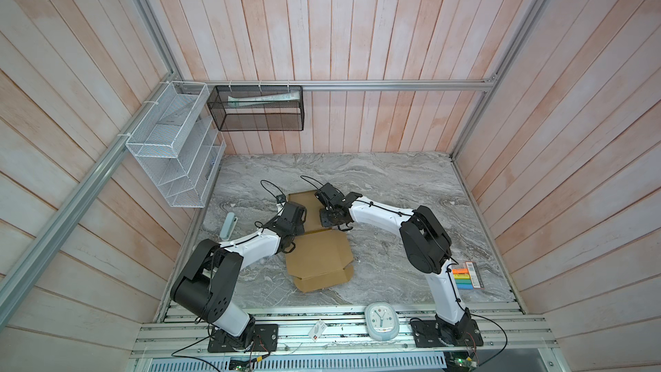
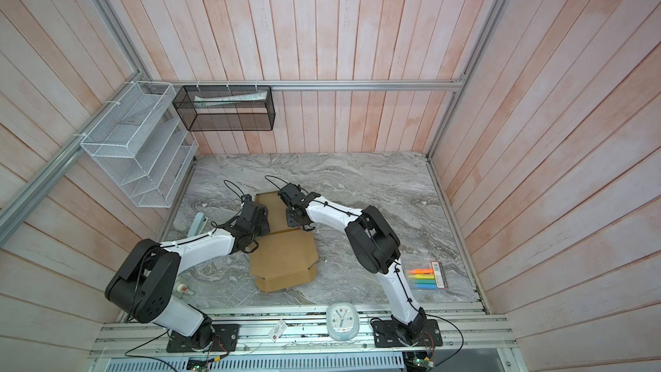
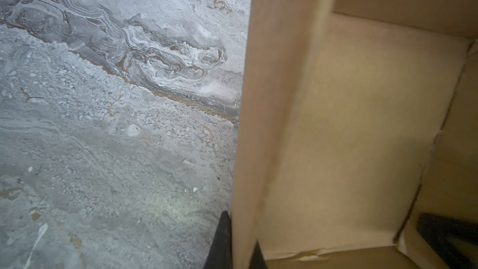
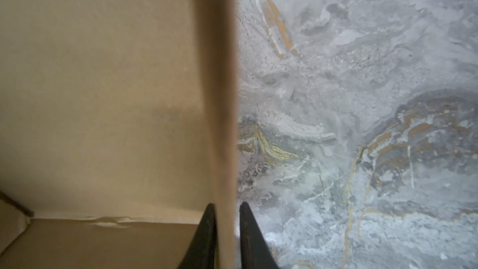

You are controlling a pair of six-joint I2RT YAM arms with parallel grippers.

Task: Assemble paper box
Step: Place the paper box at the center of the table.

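Now left gripper (image 3: pixel 241 227) clamps the paper box (image 1: pixel 318 255); right gripper (image 4: pixel 227 204) straddles its wall, ajar.

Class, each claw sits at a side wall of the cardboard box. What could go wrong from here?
1. The right claw straddles its wall with a gap on one side; the wall could slip free.
2. The left claw pinches the opposite wall; uneven pulling might skew the paper box.
3. The crumpled crease may tear.

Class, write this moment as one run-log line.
left gripper: shut on paper box wall | right gripper: straddles opposite wall, grip unclear
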